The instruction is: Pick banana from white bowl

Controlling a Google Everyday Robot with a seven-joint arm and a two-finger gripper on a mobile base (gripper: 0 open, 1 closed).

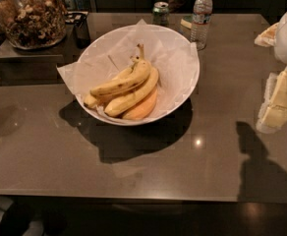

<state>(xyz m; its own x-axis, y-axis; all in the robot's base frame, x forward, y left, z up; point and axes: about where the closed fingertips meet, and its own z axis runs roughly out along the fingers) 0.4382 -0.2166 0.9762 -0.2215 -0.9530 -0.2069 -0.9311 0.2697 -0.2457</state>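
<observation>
Bananas [126, 88] lie in the paper-lined white bowl [186, 90] mid-surface [45, 151], with something orange under them. The hand [280, 102] is at the right edge, well apart from the bowl; it's open. The water bottle [201, 16] stands behind the bowl.

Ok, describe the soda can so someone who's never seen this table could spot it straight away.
Start at the big white bowl of bananas in the middle of the table; the gripper hangs at the right edge. Just behind the bowl's far rim stand two drinks. The can is the short green metal one on the left, unlike the taller clear water bottle to its right.
</observation>
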